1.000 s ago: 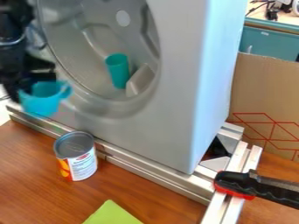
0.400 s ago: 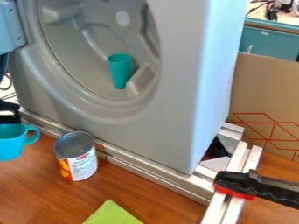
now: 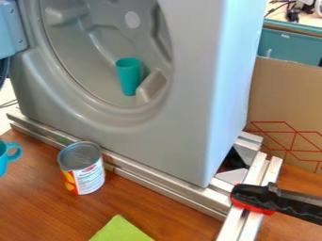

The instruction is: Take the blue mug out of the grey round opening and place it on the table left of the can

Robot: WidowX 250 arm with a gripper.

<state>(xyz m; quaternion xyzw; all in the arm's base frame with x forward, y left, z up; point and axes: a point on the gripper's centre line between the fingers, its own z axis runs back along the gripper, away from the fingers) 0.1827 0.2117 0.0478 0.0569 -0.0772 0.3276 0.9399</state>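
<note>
One smooth grey housing, hard and round-cornered, towers from the center to twelve o'clock before me, a single rounded, ribbed hollow pressed into its face. One wood-grained table spans six to nine o'clock. One sheet of brown cardboard, printed with red lines, stands at three. Several grooved metal rails run from nine to five o'clock, under and beside the housing. One teal cabinet sits at two. One black clamp, ridged and edged in red, lies across the rails at four. One pale blue panel flanks the housing at ten. One ribless metal can, a cylinder in a printed label, stands upright at eight, near the rails. One flat green piece points its corner up at six-thirty. One teal tumbler leans slightly inside the hollow at eleven. One glossy blue mug shows between eight and nine, handle toward three; whether my gripper is wide, narrow or holding it, I cannot tell.
</note>
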